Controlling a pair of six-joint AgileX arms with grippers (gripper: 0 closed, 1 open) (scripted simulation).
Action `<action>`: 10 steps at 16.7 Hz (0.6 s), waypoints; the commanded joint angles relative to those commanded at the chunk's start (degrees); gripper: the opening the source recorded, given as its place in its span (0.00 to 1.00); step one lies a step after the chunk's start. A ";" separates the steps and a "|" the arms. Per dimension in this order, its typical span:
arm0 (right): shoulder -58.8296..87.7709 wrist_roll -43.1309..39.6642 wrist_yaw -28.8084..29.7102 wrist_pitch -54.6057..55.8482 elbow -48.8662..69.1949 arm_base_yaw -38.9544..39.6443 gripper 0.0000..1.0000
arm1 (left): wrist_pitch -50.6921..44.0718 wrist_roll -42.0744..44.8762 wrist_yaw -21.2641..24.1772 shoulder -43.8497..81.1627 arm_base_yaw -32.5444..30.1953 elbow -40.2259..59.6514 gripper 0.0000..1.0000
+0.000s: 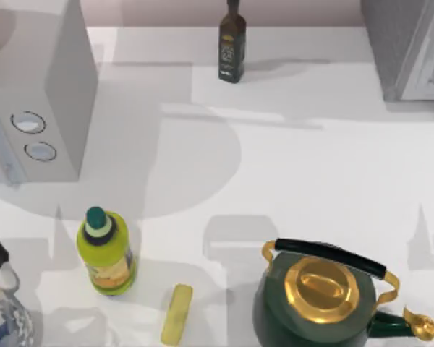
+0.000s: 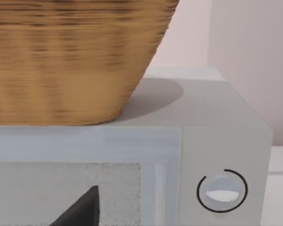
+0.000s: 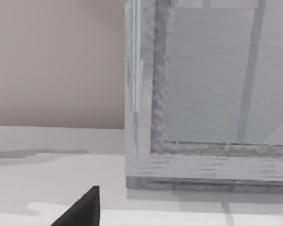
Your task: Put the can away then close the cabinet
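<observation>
Cabinet (image 1: 409, 43) sits at far right corner of bench (image 1: 289, 166), pale grey. In right wrist view it stands close ahead (image 3: 203, 94): framed front panel, base on the bench, pink wall to one side.

Right claw (image 3: 82, 209) is low over the bench, facing the cabinet, w/ a gap between them. Spread or pressed together: can't tell.

Left claw (image 2: 80, 209) is short of the front of the microwave (image 2: 217, 141), by its door window. Its state: can't tell either. A wicker basket (image 2: 75, 56) rests on top of the microwave, round dial at the front's side.

From top view: microwave at far left, two dials showing. Dark glass bottle (image 1: 232, 43) upright at far centre. Yellow-green bottle (image 1: 107, 253) w/ teal cap upright near left. Small yellow bar (image 1: 176, 314) lies flat just right of it, not touching. Green kettle (image 1: 311, 311) w/ gold lid and black handle near right, spout pointing right. Blue-and-white patterned item (image 1: 3, 322) at near left edge, cut off.
</observation>
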 joint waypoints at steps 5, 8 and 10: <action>-3.58 0.87 0.39 0.64 -4.67 -0.26 1.00 | 0.00 0.00 0.00 0.00 0.00 0.00 1.00; -3.32 0.81 0.34 0.57 -4.64 -0.07 1.00 | 0.00 0.00 0.00 0.00 0.00 0.00 1.00; -2.62 0.64 -0.33 1.15 -4.46 -0.64 1.00 | 0.00 0.00 0.00 0.00 0.00 0.00 1.00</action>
